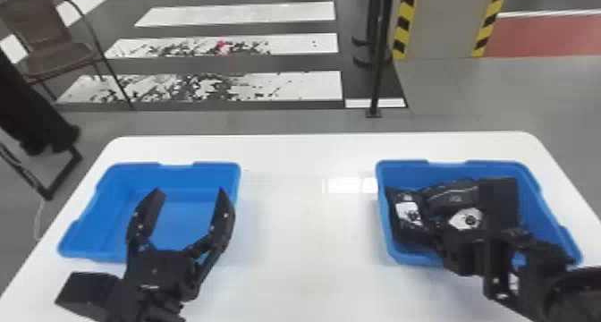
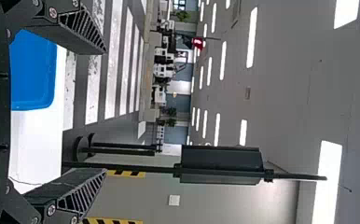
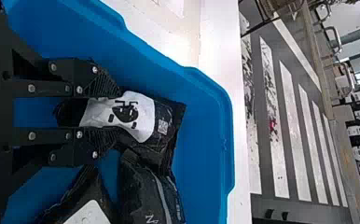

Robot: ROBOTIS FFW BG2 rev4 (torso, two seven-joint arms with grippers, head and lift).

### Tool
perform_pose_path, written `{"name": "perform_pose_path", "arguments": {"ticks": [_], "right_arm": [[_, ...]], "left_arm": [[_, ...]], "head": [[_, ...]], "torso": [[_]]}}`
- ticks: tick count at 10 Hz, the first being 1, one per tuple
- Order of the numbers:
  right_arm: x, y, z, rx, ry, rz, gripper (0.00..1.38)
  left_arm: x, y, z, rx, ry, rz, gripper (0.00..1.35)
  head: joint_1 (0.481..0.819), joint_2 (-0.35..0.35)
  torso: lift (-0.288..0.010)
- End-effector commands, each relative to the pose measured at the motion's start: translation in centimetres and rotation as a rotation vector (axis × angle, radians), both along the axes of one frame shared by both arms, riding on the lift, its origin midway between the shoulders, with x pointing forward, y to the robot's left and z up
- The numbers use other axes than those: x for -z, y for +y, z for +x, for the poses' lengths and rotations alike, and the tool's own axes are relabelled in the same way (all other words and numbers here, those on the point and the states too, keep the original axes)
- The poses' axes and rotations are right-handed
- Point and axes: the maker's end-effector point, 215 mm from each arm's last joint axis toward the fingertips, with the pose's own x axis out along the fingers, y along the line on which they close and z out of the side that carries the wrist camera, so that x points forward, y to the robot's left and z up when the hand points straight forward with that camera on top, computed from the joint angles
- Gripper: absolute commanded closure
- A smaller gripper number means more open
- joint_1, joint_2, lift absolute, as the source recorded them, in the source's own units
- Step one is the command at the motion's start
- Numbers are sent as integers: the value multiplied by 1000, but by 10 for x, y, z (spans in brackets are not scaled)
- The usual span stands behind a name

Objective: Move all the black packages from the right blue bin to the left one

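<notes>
Right gripper (image 3: 116, 112): it reached into the right bin with its fingers pressed in on a package, its soft middle squeezed narrow between them.
Left gripper (image 1: 191, 193): its fingers were spread wide over the left bin, with nothing between them.
White table (image 1: 304, 236): it carried both bins, set well apart.
Right blue bin (image 1: 402, 175): it held the black packages, bunched together.
Left blue bin (image 1: 147, 178): it was the place they had to go.
Gripped package (image 3: 166, 112): it lay inside the right bin, toward the left wall. It looked light and floppy, its film likely a little slippery; a firm pinch across the middle seemed right, since an edge might have slid free or folded.
Striped package (image 3: 136, 186): it lay just beside the gripped one, plump and creased, and would probably sag at the ends when lifted.
White label (image 3: 138, 119): it sat on the gripped package and ran back between the fingers, smooth enough to call for steady pressure.
</notes>
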Motion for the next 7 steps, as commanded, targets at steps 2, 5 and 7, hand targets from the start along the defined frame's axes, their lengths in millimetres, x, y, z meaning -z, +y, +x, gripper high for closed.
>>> {"name": "perform_pose_path", "arguments": {"ticks": [2, 5, 7], "right_arm": [[0, 0, -7, 21, -9, 69, 1133], [-60, -7, 5, 22, -177, 144, 1133], [-112, 0, 14, -10, -294, 188, 1133]], "left_arm": [[-4, 1, -1, -2, -18, -9, 151], [-6, -3, -2, 2, -27, -136, 150], [-5, -5, -1, 2, -24, -178, 151]], "head": [[695, 101], [695, 99], [695, 93]], "torso": [[-154], [-154], [-154]]}}
